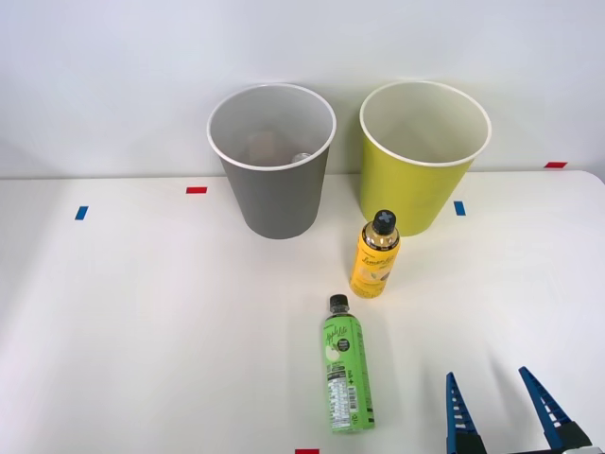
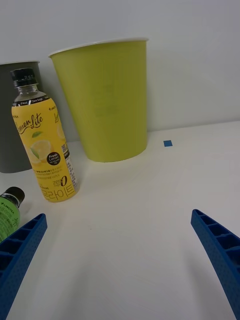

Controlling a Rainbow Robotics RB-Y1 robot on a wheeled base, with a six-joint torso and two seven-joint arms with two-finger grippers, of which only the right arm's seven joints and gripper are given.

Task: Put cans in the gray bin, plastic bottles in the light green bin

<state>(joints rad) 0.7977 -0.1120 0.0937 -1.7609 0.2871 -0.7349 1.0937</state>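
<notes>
1. Bottles first: I see the green bottle (image 1: 346, 375) lying flat on the table (image 1: 142, 322), just to the left of my right gripper (image 1: 505, 397), cap pointing away from it.
2. The yellow bottle (image 1: 375, 255) stands upright, ahead of the gripper and to its left.
3. The light green bin (image 1: 423, 161) stands behind the yellow bottle; the gray bin (image 1: 274, 165) is beside it, further left, with something pale inside that I cannot identify.
4. The gripper holds nothing, its blue fingers (image 2: 220, 250) spread wide above the table.
</notes>
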